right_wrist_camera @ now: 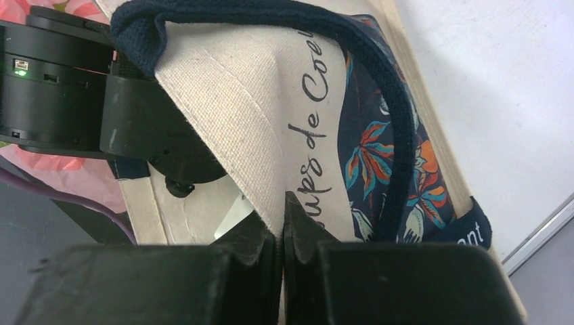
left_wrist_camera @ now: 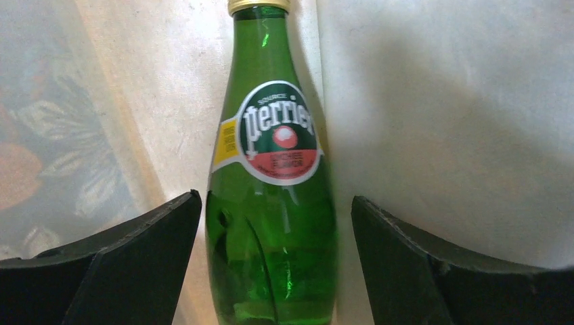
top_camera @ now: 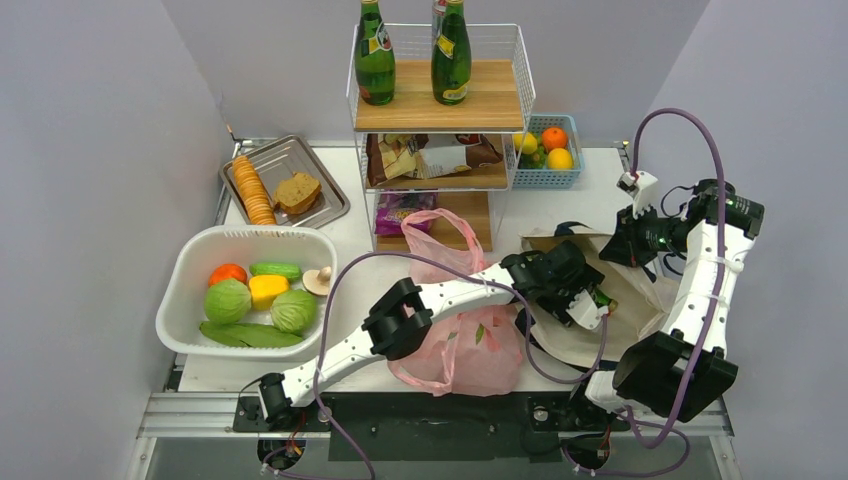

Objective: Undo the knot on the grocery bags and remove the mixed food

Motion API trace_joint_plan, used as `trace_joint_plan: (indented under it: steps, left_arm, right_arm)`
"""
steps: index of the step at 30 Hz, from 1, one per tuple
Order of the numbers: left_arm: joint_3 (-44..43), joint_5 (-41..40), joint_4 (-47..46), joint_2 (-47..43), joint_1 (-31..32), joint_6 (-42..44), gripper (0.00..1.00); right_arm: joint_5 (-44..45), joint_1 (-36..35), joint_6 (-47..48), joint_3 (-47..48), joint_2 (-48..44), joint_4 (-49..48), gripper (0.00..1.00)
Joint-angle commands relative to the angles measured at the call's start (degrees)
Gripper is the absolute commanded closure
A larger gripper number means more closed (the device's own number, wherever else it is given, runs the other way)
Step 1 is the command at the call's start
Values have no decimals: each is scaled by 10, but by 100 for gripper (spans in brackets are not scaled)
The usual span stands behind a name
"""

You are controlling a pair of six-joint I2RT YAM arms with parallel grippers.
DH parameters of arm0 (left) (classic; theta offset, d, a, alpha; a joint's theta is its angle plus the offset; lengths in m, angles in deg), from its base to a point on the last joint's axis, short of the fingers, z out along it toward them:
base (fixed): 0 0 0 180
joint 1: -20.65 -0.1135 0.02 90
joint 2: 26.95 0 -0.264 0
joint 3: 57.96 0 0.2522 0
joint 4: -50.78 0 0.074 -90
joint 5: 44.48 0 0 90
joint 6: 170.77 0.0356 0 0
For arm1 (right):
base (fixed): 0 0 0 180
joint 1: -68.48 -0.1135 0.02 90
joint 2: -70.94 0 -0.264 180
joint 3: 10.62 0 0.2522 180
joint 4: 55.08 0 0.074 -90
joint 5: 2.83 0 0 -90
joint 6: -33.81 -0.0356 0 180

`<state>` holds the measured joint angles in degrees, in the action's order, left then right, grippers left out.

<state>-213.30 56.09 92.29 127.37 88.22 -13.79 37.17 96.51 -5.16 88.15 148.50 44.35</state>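
A green Perrier bottle (left_wrist_camera: 274,203) with a gold cap lay between the two black fingers (left_wrist_camera: 156,237) of the left gripper (left_wrist_camera: 276,210). Its label faced the wrist camera and its neck pointed away from the hand. The fingers stood wide apart, one on each side of the bottle's lower body. A narrow gap showed on the right side, and the left finger was just beside the glass. Pale cloth lay under and around the bottle.

From above, the left gripper was reaching into the mouth of a beige canvas tote (top_camera: 625,300). The right gripper (right_wrist_camera: 281,223) had its fingers pressed together, pinching the tote's cream edge. The tote's dark strap (right_wrist_camera: 379,81) curved just beyond its fingertips.

The pink plastic bag (top_camera: 470,350) lay crumpled behind the left gripper, under that arm's forearm. One handle loop (top_camera: 440,235) rose beside the forearm; whether it was tied could not be told.

A white tub (top_camera: 190,270) holding vegetables sat well apart from both grippers, beyond the left arm's elbow.
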Motion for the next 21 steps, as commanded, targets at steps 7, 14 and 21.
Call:
trace_joint_plan:
  steps: [7,14,21]
  left_arm:
    - [-20,0,49,69,-15,16,15]
    - [-20,16,71,41,-19,22,55]
    - [65,62,153,-90,21,23,63]
  right_arm:
    - [-25,-17,0,-3,-44,43,100]
    - [-27,-15,-2,17,-29,42,100]
    - [-42,-13,-21,48,-17,44,100]
